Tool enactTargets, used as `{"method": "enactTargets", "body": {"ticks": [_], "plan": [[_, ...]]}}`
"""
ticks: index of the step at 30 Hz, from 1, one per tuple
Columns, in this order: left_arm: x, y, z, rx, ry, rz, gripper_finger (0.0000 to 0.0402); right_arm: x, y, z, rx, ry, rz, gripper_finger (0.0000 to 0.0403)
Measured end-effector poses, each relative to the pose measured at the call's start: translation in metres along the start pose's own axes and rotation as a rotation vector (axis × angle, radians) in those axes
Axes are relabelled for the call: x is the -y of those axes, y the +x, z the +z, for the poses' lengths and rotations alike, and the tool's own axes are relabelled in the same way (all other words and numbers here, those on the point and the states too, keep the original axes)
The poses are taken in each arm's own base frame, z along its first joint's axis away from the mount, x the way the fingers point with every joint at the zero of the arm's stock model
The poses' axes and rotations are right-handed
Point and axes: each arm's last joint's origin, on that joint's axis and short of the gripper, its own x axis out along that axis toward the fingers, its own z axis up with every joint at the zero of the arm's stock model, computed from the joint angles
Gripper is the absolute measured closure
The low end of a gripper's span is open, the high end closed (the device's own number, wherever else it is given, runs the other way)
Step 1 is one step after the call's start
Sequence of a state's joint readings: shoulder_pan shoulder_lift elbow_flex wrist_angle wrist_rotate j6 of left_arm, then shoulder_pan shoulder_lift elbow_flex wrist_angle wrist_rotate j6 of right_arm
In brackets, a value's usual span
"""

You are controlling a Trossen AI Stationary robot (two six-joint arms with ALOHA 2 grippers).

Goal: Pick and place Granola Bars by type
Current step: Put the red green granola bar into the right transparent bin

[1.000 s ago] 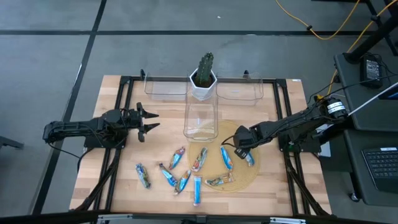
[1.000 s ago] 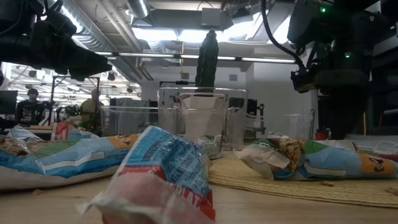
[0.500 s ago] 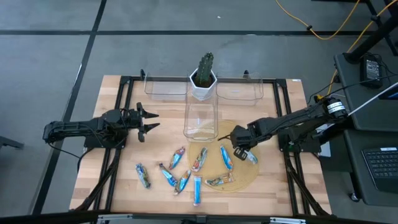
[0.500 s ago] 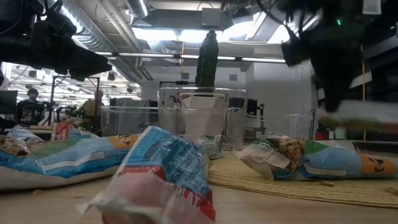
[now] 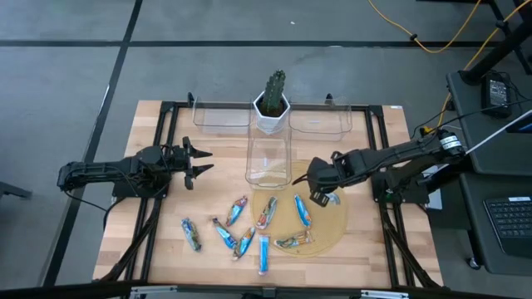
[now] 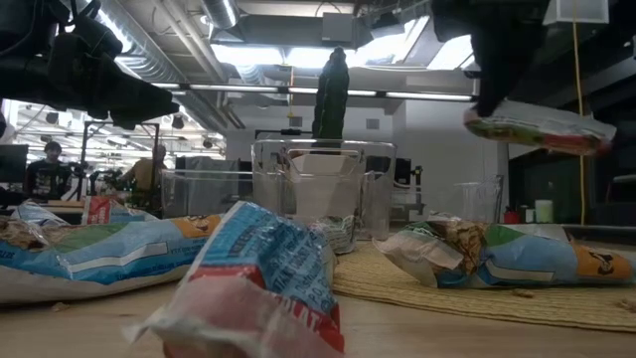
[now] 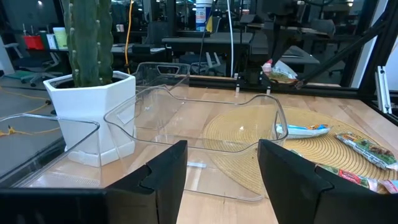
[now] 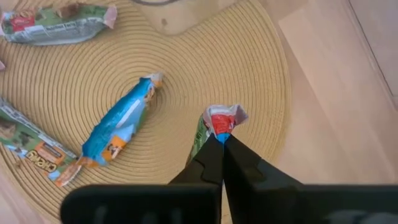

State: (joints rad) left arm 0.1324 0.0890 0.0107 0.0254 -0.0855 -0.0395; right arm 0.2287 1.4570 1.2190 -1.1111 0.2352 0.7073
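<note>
Several granola bars lie loose on the table: blue ones point(image 5: 302, 210) point(image 5: 264, 253) point(image 5: 223, 232) and green-brown ones point(image 5: 267, 212) point(image 5: 293, 241). Some lie on a round woven mat point(image 5: 332, 228). My right gripper point(image 5: 320, 189) hangs over the mat's far part, shut on a green bar with a red end point(image 6: 537, 129). My left gripper point(image 5: 202, 160) stays open and level at the table's left, well away from the bars. My right gripper pinches the green bar's crimped red end point(image 8: 221, 122) between its two fingers point(image 8: 211, 158). The fingers come from above, pointing steeply down. The bar is lifted clear of the mat and sticks out sideways, almost level point(image 6: 556, 132).
A clear bin point(image 5: 268, 162) stands at the table's middle, just left of my right gripper. Two more clear bins point(image 5: 220, 115) point(image 5: 320, 120) line the far edge. Between them stands a cactus in a white pot point(image 5: 272, 106). Bare wood shows at the near right.
My right gripper has risen from the mat with the green bar. The bar lay on the mat's right part before and now hangs clear above it. The left arm has kept still.
</note>
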Motion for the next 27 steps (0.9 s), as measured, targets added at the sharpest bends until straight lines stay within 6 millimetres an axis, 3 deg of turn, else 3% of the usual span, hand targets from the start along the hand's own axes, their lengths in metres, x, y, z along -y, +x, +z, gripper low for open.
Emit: {"method": "enactTargets", "body": {"ticks": [5, 10, 13, 22, 27], "plan": [[0.000, 0.000, 0.000, 0.000, 0.000, 0.000, 0.0211, 0.002, -0.003, 0.000, 0.013, -0.014, -0.001, 0.0396], [0.000, 0.000, 0.000, 0.000, 0.000, 0.000, 0.0212, 0.023, -0.020, 0.004, 0.090, 0.031, 0.000, 0.0399], [0.000, 0.000, 0.000, 0.000, 0.000, 0.000, 0.0210, 0.044, -0.039, 0.009, 0.155, 0.086, 0.009, 0.0397], [0.000, 0.000, 0.000, 0.000, 0.000, 0.000, 0.0211, 0.104, -0.125, 0.044, 0.496, 0.221, -0.042, 0.0399], [0.000, 0.000, 0.000, 0.000, 0.000, 0.000, 0.0212, 0.120, -0.147, 0.060, 0.579, 0.226, -0.087, 0.0398]]}}
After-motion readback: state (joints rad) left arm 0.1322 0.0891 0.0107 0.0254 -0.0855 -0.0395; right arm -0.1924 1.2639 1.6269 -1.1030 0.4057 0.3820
